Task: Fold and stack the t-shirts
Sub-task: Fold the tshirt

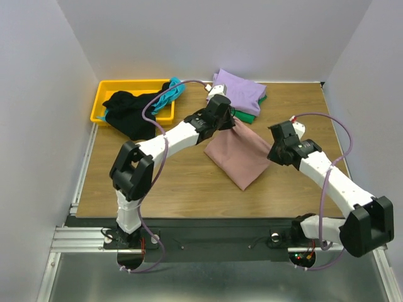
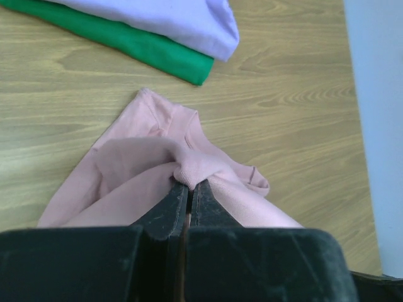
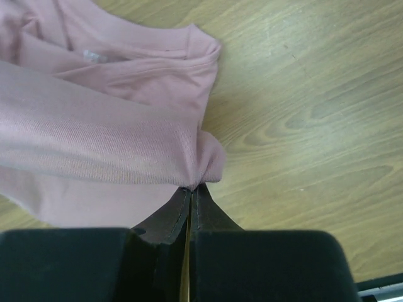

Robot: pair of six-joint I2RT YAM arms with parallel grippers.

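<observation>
The dusty-pink t-shirt (image 1: 242,154) lies partly folded at the table's middle, its print hidden. My left gripper (image 1: 232,123) is shut on its far corner; in the left wrist view (image 2: 189,184) the cloth (image 2: 132,170) bunches at the tips. My right gripper (image 1: 272,151) is shut on its right edge; in the right wrist view (image 3: 191,187) the pink fold (image 3: 107,135) is pinched. A folded lavender t-shirt (image 1: 238,90) lies on a green one (image 1: 247,115) at the back. A black t-shirt (image 1: 129,113) and a teal one (image 1: 171,91) hang out of the bin.
A yellow plastic bin (image 1: 104,100) stands at the back left corner. White walls close the table's left, back and right sides. The lavender shirt (image 2: 170,22) and green shirt (image 2: 138,47) lie just beyond the left gripper.
</observation>
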